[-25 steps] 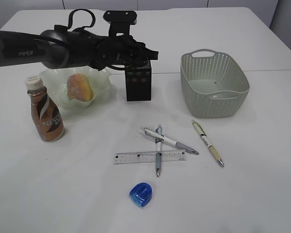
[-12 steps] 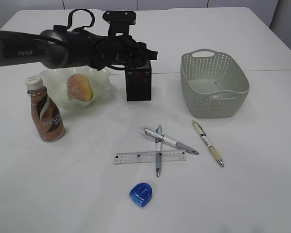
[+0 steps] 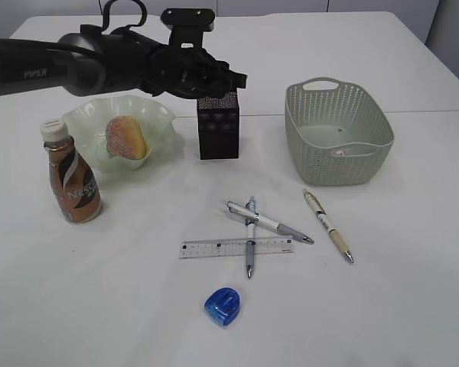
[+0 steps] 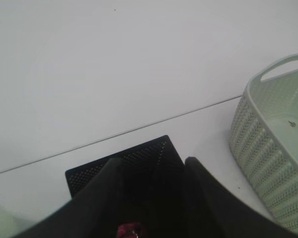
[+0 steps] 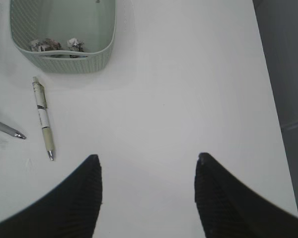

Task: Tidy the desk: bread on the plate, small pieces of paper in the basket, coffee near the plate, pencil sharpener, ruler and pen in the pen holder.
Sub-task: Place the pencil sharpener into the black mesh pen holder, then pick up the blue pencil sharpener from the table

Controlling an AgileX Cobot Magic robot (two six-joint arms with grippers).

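The left gripper (image 3: pixel 228 79) hovers just above the black pen holder (image 3: pixel 218 126), jaws parted and holding nothing; something red shows inside the holder. The right gripper (image 5: pixel 148 171) hangs spread over bare table. 3 pens (image 3: pixel 269 222), the ruler (image 3: pixel 236 247) and the blue sharpener (image 3: pixel 222 306) lie in front. Lift straight up so the holder stays standing, then approach each piece from above.

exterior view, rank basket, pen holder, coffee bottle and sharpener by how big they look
1. basket
2. coffee bottle
3. pen holder
4. sharpener
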